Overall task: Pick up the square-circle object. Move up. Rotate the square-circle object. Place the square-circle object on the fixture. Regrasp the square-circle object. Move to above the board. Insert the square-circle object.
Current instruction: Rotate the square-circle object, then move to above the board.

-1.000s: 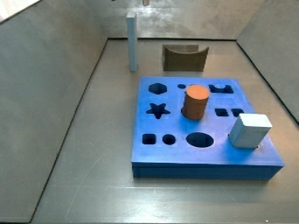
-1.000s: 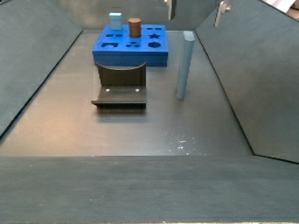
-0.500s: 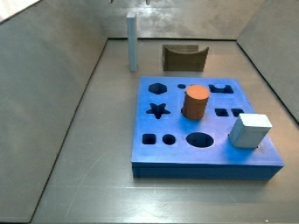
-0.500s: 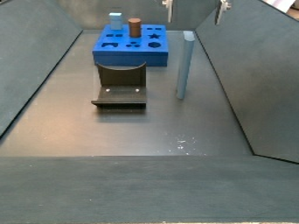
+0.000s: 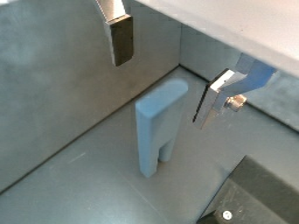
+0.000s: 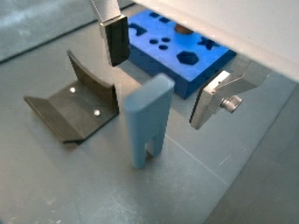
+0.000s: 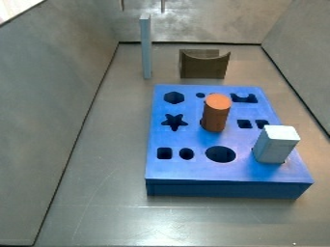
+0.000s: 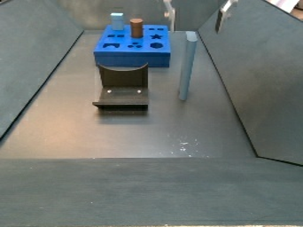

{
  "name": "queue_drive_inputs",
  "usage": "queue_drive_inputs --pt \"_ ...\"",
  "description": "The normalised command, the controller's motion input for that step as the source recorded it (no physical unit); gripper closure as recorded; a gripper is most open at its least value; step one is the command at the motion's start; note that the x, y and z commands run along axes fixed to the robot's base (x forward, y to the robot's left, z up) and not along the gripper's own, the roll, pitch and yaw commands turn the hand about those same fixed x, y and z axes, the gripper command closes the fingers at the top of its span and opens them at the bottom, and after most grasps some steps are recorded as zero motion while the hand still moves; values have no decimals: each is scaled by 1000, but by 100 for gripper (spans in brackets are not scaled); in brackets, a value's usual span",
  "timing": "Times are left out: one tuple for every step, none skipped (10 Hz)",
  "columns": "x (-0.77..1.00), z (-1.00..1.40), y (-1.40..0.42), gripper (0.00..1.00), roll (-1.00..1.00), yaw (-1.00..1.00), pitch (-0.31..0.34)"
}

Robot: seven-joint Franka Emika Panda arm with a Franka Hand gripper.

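Note:
The square-circle object [image 7: 146,48] is a slim pale blue-grey peg standing upright on the floor, between the fixture and a side wall in a side view [image 8: 186,66]. My gripper [image 8: 197,12] hangs open just above it. Both wrist views show the silver fingers [image 5: 121,39] [image 6: 114,44] spread to either side of the peg's top [image 5: 158,131] [image 6: 146,122], not touching it. The fixture [image 7: 203,64] [image 6: 76,101], a dark notched block, stands beside the peg. The blue board [image 7: 219,145] [image 6: 176,48] with cut-out holes lies beyond it.
An orange cylinder [image 7: 215,113] and a pale cube [image 7: 275,144] stand in the board's holes. Grey sloping walls [image 7: 77,87] enclose the floor on both sides, and the peg stands close to one of them.
The gripper has come down slightly toward the peg's top. The peg, fixture and board have not moved.

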Motion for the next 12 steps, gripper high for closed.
queue_drive_inputs --pt "18 -915 3 0 -37 65 -27" --pt "12 -755 1 0 -18 53 -43" --pt "7 -538 2 0 7 45 -55" --pt "8 -383 2 0 24 39 -59" --pt "12 -282 3 0 34 35 -59" --pt "0 0 0 100 52 28 -47" --pt "-70 1000 -20 100 194 90 -179" --pt "-77 1000 -23 100 188 90 -159" --pt "-81 1000 -27 100 170 82 -117" --pt "-72 1000 -27 100 142 70 -58" --pt "-62 1000 -28 100 113 57 -3" --pt "-57 1000 -31 100 79 51 31"
